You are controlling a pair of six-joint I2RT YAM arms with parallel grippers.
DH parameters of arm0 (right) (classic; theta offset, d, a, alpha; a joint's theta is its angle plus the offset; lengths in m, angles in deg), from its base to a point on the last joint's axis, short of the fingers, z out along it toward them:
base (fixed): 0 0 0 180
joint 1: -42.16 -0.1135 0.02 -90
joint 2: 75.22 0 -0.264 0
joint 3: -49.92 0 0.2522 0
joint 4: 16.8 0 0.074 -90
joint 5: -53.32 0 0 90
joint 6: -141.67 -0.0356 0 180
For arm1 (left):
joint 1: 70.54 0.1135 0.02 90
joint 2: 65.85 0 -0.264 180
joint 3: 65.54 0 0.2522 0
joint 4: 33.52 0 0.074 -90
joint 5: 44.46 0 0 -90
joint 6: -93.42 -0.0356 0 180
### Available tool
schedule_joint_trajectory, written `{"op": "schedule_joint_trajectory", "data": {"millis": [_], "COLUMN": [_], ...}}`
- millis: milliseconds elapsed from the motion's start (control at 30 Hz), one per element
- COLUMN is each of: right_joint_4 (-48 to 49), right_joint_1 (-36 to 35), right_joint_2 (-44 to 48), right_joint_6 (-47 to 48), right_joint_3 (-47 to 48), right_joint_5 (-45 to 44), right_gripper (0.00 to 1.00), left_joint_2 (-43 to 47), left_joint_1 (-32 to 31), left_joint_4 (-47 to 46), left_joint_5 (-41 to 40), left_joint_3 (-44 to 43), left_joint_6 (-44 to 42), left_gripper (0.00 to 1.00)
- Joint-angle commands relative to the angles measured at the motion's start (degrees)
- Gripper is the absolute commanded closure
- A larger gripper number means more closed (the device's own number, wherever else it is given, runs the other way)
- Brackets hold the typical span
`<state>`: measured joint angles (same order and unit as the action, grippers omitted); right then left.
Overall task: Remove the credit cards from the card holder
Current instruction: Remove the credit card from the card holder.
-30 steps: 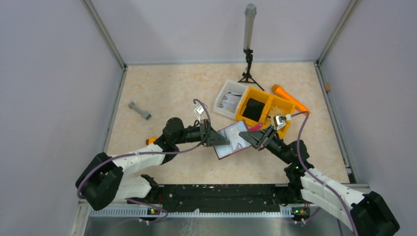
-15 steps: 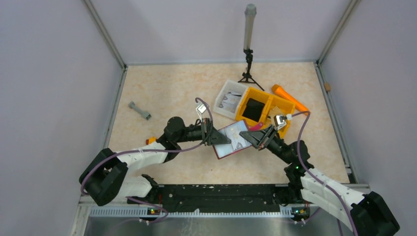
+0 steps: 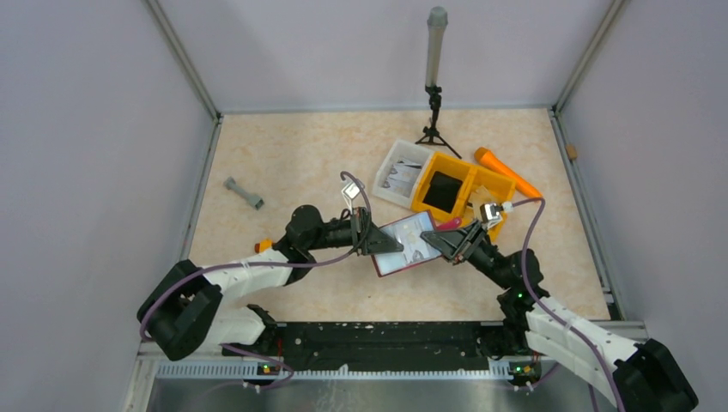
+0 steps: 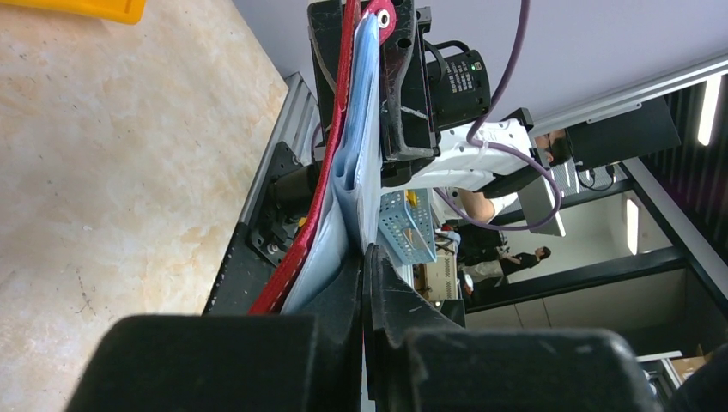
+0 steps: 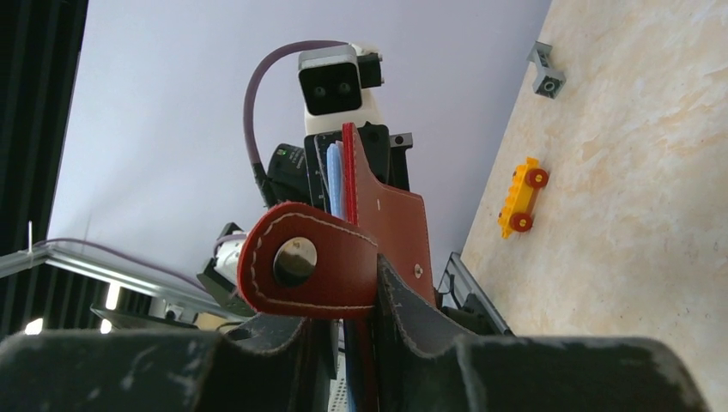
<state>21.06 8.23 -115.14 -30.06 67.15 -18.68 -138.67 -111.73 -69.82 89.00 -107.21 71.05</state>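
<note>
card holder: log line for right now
holder: open, between hands | left hand: shut on its edge | right hand: on tab edge

Place: robotics lab, enclosed test cell
Walls: plain lilac panels (image 3: 86,172) along the desk's (image 3: 300,154) far and side edges
Beyond: ceiling strip light (image 4: 709,107)

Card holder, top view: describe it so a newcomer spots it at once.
On the beige marbled table, find the yellow-orange divided bin, then look just below it. The card holder is the open dark red wallet with pale lining, between the left pincer and right pincer; nothing else nearby is dark red.
</note>
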Motion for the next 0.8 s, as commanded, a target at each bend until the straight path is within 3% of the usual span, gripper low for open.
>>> {"op": "schedule_joint_trajectory", "data": {"millis": [0, 133, 267, 767], "right_joint_4": [4.20, 3.74, 2.42, -3.54], "right_joint_1": [0.18, 0.18, 0.20, 0.27], "right_joint_2": [2.18, 2.58, 2.57, 4.94], "right_joint_6": [-0.83, -0.53, 0.10, 2.29], "right_joint_3": [-0.91, -0.58, 0.19, 1.83], "right_joint_5": [-1.72, -1.58, -1.21, -2.57], "right_gripper": [0.78, 0.80, 1.00, 1.00], "left_joint_2": [2.48, 3.16, 3.58, 7.57], "left_joint_1": [0.22, 0.33, 0.37, 1.52], "left_joint_4": [-3.54, -3.09, -2.95, 2.64], "left_joint_5": [-0.98, -1.01, -0.97, -0.62], "left_joint_3": [1.10, 1.59, 1.75, 2.97], "left_joint_6": [-0.43, -0.58, -0.51, -3.15], "left_gripper": [1.00, 1.00, 1.00, 1.00]}}
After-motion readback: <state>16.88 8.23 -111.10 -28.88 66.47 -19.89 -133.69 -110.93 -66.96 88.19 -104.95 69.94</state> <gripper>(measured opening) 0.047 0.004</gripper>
